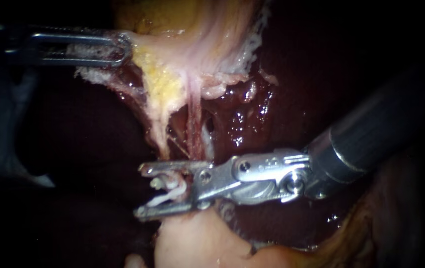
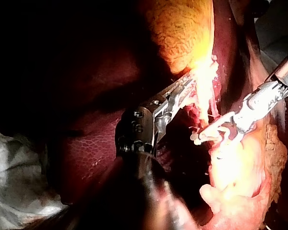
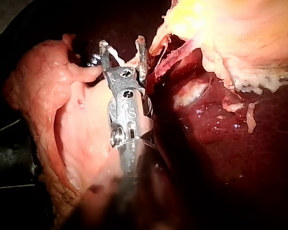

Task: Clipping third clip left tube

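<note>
Lower centre: right instrument's end effector (image 1: 141, 191) gapes wide astride the tube (image 1: 192, 124) and a white clip (image 1: 167, 192). Upper left: left instrument (image 1: 120, 49) clamps the gallbladder (image 1: 197, 34). Risk: a tilted closure may bite that clip or catch only part of the tube.

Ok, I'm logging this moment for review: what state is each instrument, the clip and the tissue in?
left instrument: jaws shut on pale tissue
right instrument: jaws open, clip between them
clip: white; whether closed on the tube, cannot tell
tube: stretched taut, running down into the right instrument's jaws
pale tissue: pulled taut by the left instrument
</note>
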Robot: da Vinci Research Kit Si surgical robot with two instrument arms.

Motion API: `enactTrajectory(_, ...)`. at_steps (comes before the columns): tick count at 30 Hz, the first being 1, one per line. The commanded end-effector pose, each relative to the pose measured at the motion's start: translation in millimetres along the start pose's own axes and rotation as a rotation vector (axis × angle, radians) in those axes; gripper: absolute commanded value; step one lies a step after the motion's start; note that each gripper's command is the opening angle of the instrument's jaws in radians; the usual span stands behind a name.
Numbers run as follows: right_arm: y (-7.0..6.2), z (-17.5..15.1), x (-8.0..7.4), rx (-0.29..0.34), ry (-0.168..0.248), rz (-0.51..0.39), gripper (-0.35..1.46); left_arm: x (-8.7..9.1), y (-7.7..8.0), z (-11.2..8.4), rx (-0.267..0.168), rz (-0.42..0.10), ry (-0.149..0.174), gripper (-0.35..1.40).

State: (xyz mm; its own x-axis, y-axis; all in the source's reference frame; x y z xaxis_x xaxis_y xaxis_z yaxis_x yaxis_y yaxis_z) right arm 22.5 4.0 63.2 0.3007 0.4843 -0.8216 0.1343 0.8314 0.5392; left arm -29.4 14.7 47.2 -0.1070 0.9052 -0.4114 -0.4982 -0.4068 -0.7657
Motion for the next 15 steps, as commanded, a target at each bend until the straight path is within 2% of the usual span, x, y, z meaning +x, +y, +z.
enactTrajectory(1,0.0,0.0,0.0,0.001,0.0,-0.002,0.5,0.0,0.0,0.0,-0.001,0.0,0.0,-0.35)
enactTrajectory(15,-0.4,-0.5,0.1,0.012,0.0,0.008,0.5,0.0,0.0,0.0,-0.001,0.0,0.0,-0.35)
